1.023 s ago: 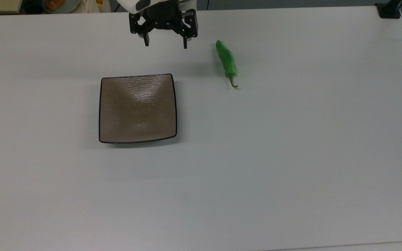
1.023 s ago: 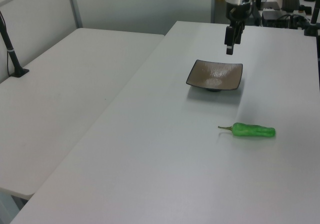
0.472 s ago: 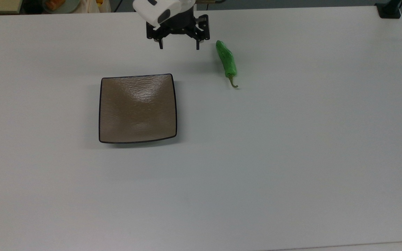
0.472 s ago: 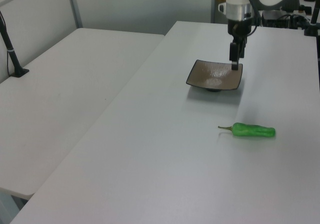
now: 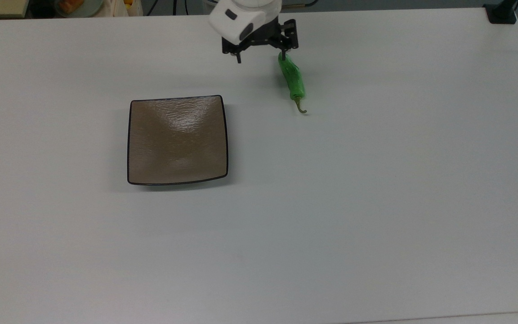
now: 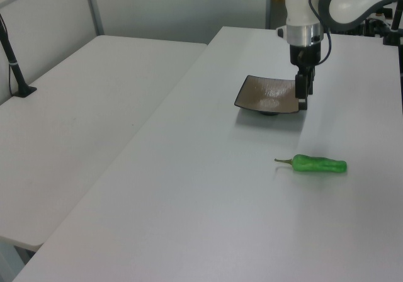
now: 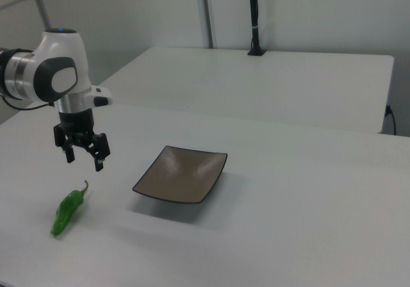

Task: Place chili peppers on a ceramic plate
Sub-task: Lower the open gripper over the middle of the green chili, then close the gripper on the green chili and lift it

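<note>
The gripper (image 7: 83, 157) hangs above the worktop (image 5: 376, 202), fingers (image 7: 99, 165) spread wide, between pepper (image 5: 292, 76) and plate (image 5: 177, 139).

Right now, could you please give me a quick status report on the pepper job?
Gripper open, empty, above the table near the pepper. Pepper flat on the table, untouched. Plate bare. Nothing between them.

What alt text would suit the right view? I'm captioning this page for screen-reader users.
A robot arm's open gripper hangs above a white table, just above a green chili pepper lying at the right view's lower left. An empty square brown plate sits near the middle, apart from the pepper, with a second white table behind.
</note>
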